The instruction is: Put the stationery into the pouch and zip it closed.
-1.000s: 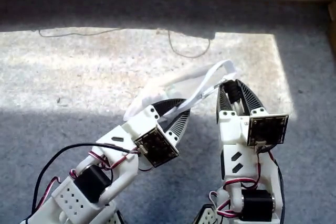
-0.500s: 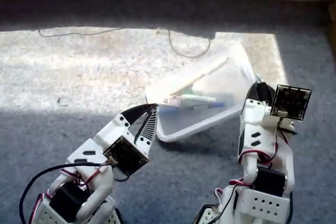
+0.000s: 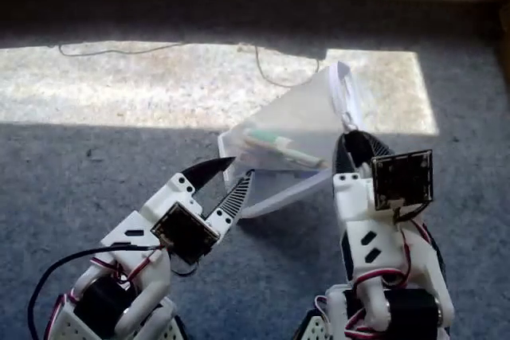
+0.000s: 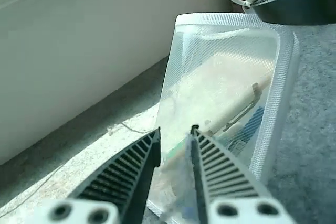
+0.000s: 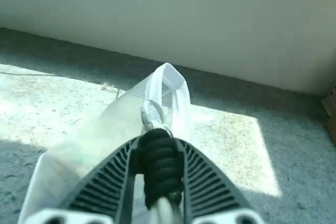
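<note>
Up stays the mesh pouch (image 3: 295,129)! It was already up half a second ago, and now its 1 o'clock end is still tipped up off the grey carpet (image 3: 96,189). The right arm has swung back in toward centre.

Two arms are in play, both coming in from 6 o'clock. One pouch sits just past centre on the high view.

The left gripper (image 3: 241,166) is at the pouch's 7 o'clock corner. Its fingers are a narrow gap apart, with the mesh corner loose between them and not pinched (image 4: 175,129).

The right gripper (image 3: 357,139) is at the pouch's 3 o'clock edge. Its fingers are clamped on the one black zipper pull (image 5: 159,166), with a single white ring (image 5: 151,115) just beyond it.

The stationery (image 3: 279,145) is already inside. At least two pen-like pieces show through the mesh, though I can't tell the exact count.

So this looks like the zipping step. The next move calls for the left fingers to nip that corner and anchor it. Then the right can draw the pull along the top edge without dragging the whole pouch.
</note>
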Robot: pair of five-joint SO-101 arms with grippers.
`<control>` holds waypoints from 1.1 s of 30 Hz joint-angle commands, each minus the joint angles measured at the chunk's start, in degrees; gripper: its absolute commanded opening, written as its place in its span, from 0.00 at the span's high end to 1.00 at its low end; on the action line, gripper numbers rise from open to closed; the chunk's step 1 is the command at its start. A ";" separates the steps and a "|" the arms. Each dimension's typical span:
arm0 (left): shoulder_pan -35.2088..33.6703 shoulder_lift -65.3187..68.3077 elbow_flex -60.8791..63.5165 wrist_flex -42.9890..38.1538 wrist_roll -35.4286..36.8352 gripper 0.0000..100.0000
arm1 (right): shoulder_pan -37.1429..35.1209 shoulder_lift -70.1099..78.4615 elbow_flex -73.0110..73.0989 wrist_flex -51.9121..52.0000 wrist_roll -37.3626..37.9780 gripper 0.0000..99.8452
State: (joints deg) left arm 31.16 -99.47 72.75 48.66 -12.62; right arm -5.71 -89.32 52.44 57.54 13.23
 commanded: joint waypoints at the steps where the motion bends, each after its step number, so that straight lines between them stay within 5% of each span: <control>1: -0.66 -0.31 -5.23 0.35 9.85 0.80 | -7.34 -0.66 -7.69 2.51 1.32 0.99; 14: 0.75 -0.31 -11.74 3.34 17.49 0.78 | -22.81 6.81 -16.84 2.77 0.97 0.99; 28: 2.86 0.31 -9.98 2.81 17.58 0.78 | -29.49 8.13 -19.74 4.79 -2.29 0.99; 33: 2.77 0.31 -4.62 -4.04 17.58 0.78 | -29.49 8.13 -19.74 4.79 -2.29 0.99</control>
State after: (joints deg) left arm 32.48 -99.74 65.89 49.98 4.44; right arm -34.46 -82.02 36.44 62.20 11.65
